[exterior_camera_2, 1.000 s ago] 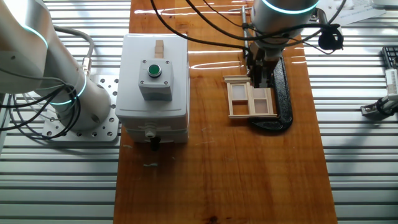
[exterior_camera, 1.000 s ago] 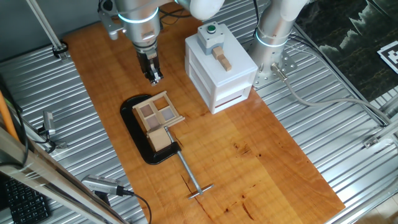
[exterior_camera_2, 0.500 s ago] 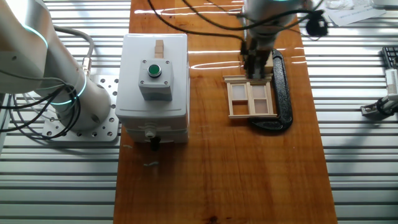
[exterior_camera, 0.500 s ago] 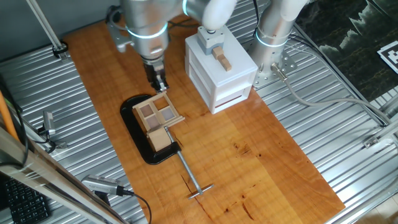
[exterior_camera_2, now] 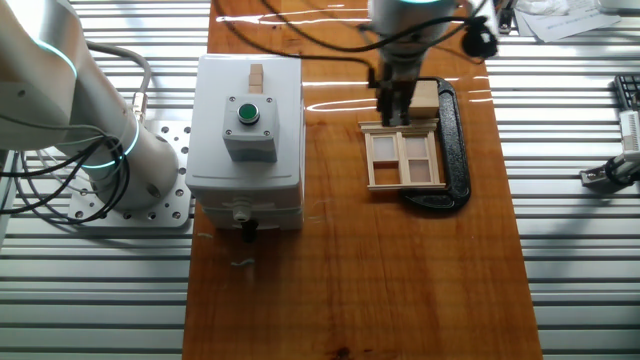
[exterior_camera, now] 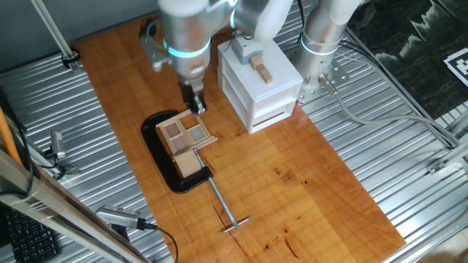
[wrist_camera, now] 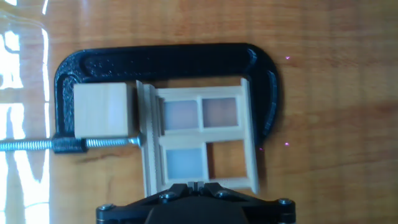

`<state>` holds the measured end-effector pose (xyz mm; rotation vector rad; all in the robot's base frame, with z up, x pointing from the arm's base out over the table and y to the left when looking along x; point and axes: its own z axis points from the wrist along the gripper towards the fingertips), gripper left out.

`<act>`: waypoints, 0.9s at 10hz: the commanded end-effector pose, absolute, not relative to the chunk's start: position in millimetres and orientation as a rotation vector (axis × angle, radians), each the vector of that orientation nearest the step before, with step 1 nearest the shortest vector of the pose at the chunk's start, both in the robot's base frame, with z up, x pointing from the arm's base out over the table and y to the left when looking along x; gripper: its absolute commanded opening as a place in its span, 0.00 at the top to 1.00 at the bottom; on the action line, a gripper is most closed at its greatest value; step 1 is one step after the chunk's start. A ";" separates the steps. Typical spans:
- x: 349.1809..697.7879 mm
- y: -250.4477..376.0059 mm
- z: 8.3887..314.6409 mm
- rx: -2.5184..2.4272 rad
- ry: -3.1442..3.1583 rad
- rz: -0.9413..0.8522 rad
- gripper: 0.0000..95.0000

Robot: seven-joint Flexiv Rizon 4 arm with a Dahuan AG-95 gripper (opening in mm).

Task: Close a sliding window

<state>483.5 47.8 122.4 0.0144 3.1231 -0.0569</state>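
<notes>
The window (exterior_camera: pixel 184 136) lies flat on the wooden table (exterior_camera: pixel 292 183), held in a black clamp (exterior_camera: pixel 165 162) whose C-shaped body curves round one side of the frame. A pale wood block (wrist_camera: pixel 104 110) sits inside the clamp, pressed against one end of the window, and the clamp's screw (exterior_camera: pixel 223 206) runs away from the window across the table, ending in a small crossbar. In the hand view the frame shows four openings: two brownish panes side by side next to the clamp body, a paler pane beside the block, and one opening through which the table wood shows.

The gripper (exterior_camera: pixel 194 104) hangs straight down well above the table, on the window's side nearest the white box (exterior_camera: pixel 257 82). In the hand view its fingertips (wrist_camera: pixel 186 185) meet with no gap, well above the frame's rail; they hold nothing. They do not touch the frame. In the other fixed view the gripper (exterior_camera_2: pixel 392 105) overlaps the frame's far rail but hangs well above it.

The white box stands just beside the window, with a green button (exterior_camera_2: pixel 247 111) and a wooden handle (exterior_camera: pixel 260 69) on top.
</notes>
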 end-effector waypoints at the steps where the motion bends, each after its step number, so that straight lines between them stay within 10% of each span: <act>1: 478.9 51.6 112.6 0.016 3.119 -0.079 1.00; 9: 475.0 59.8 58.7 0.016 3.105 -0.136 1.00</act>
